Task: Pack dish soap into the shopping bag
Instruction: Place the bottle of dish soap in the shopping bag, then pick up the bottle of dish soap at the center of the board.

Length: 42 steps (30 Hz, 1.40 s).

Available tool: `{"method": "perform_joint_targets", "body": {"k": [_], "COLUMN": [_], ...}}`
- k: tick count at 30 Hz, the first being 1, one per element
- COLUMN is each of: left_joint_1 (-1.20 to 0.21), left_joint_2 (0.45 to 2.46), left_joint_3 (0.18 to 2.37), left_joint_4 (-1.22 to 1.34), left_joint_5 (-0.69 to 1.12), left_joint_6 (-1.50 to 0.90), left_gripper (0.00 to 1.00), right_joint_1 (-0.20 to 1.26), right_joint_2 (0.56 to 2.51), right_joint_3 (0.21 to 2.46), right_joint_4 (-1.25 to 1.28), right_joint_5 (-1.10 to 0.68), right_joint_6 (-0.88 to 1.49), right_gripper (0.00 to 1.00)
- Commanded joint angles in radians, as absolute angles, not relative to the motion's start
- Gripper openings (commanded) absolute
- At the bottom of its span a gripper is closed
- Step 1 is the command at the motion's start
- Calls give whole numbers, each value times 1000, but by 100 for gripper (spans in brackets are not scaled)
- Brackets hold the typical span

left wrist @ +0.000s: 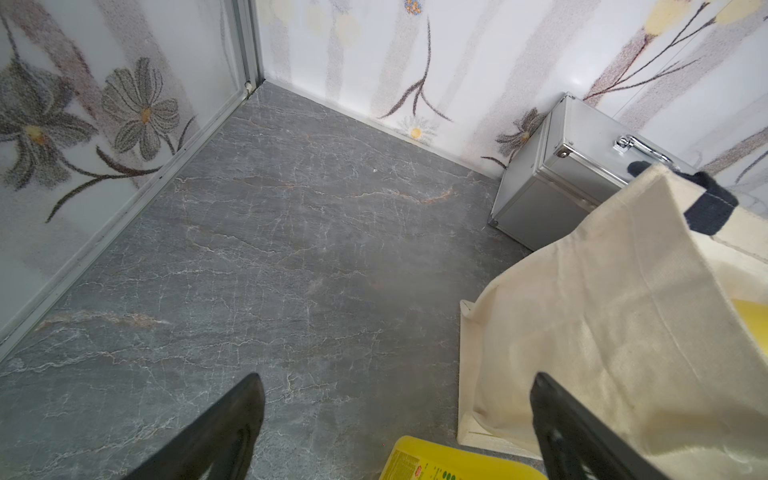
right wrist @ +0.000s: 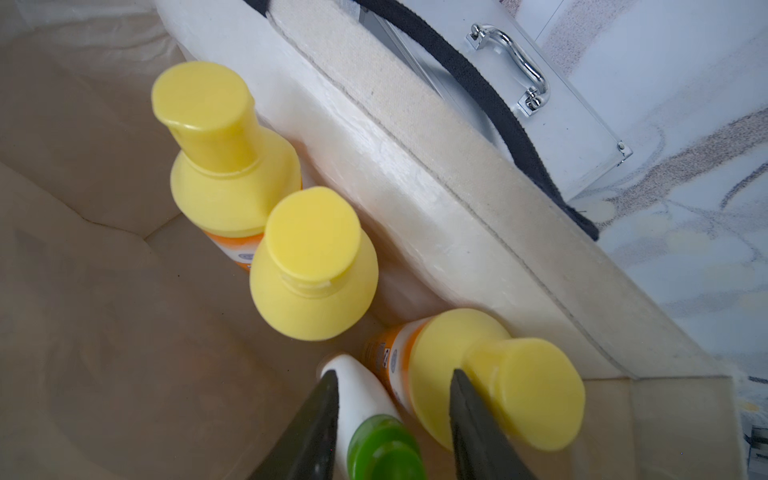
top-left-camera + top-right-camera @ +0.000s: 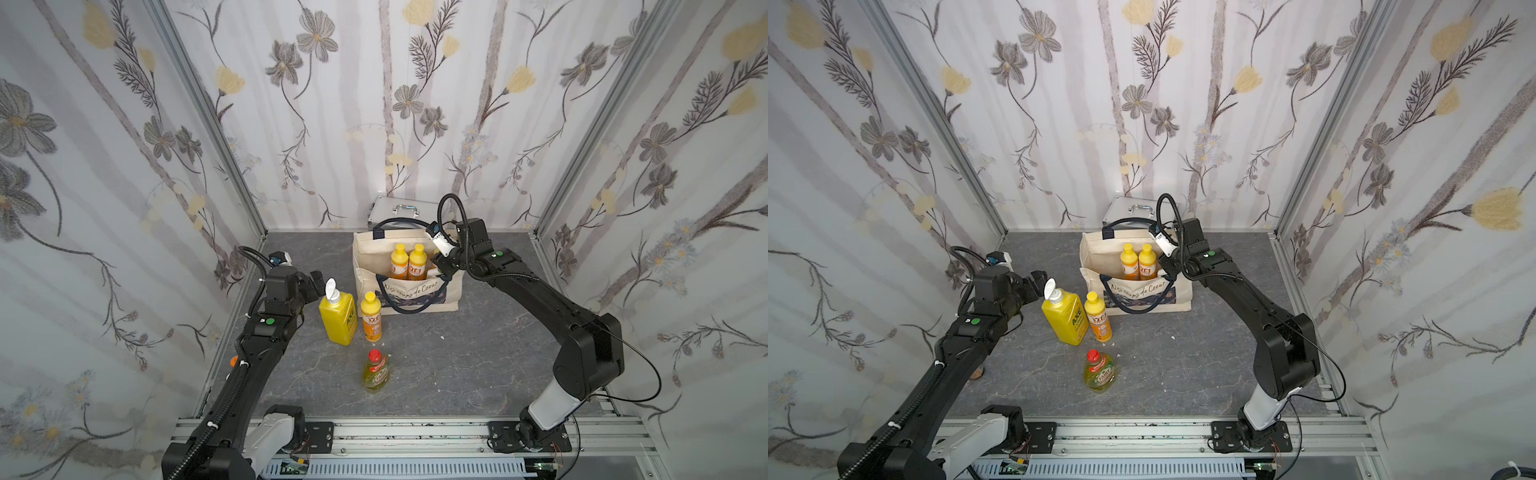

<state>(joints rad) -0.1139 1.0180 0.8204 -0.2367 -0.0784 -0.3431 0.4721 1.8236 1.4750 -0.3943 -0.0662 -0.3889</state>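
Inside the shopping bag (image 3: 368, 266) are three orange bottles (image 2: 311, 266) and one white bottle (image 2: 357, 386). The right gripper (image 2: 392, 371) has its jaws apart, one on each side of the white bottle. On the table (image 3: 457, 353) stand one yellow pump bottle (image 3: 337, 318), one single orange bottle (image 3: 371, 318) and one red-capped bottle (image 3: 376, 372). The left gripper (image 1: 397, 374) is spread wide and holds nothing.

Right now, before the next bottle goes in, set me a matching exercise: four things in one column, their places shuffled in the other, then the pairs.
Things:
1. white green-capped bottle
2. yellow pump bottle
3. red-capped bottle
4. silver case

Places:
A. behind the shopping bag
B. inside the shopping bag, between the fingers of the right hand
C. alone on the table, apart from the other bottles
D. on the table beside a slim orange bottle

Pairs: 1-B, 2-D, 3-C, 4-A.
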Motion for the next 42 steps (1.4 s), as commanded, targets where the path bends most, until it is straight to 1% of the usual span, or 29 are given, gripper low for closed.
{"method": "perform_joint_targets", "body": {"k": [1, 5, 7, 9, 16, 17, 20, 24, 28, 30, 31, 34, 35, 38, 42], "left_joint_1": [-114, -113, -114, -113, -114, -113, -113, -114, -113, -114, -114, -114, -114, -114, -113], "left_joint_2": [1014, 1014, 1015, 1014, 1001, 999, 999, 993, 981, 982, 984, 995, 1000, 1011, 1012], "left_joint_3": [819, 822, 823, 824, 830, 832, 839, 860, 879, 889, 894, 895, 897, 903, 904], "left_joint_4": [-227, -226, -226, -228, -232, -234, -235, -255, -275, -287, -292, -295, -297, -302, -307], "left_joint_5": [-84, -83, -83, -83, -88, -81, -66, -50, -50, -53, -52, -36, -28, -16, -26], "left_joint_6": [-342, -342, -343, -343, -342, -344, -349, -354, -357, -358, -360, -364, -363, -362, -354], "left_gripper": [100, 100, 100, 100, 100, 100, 100, 100, 100, 100, 100, 100, 100, 100, 100], "right_joint_1": [471, 471, 471, 471, 474, 473, 482, 509, 608, 671, 697, 767, 810, 876, 958], "right_joint_2": [1791, 1744, 1725, 1708, 1613, 1603, 1507, 1403, 1296, 1236, 1201, 1113, 1093, 1086, 1132], "right_joint_3": [1498, 1515, 1519, 1520, 1530, 1522, 1471, 1365, 1256, 1196, 1161, 1045, 1005, 928, 887], "right_joint_4": [-404, -406, -402, -395, -395, -393, -372, -328, -305, -284, -267, -186, -155, -111, -69], "right_joint_5": [-57, -57, -54, -52, -124, -143, -184, -229, -220, -211, -209, -230, -248, -252, -226], "right_joint_6": [-375, -340, -328, -319, -260, -246, -207, -144, -112, -95, -84, -35, -20, 4, 21], "right_gripper": [47, 54, 55, 62, 64, 67, 68, 74, 82, 83, 86, 88, 87, 88, 89]}}
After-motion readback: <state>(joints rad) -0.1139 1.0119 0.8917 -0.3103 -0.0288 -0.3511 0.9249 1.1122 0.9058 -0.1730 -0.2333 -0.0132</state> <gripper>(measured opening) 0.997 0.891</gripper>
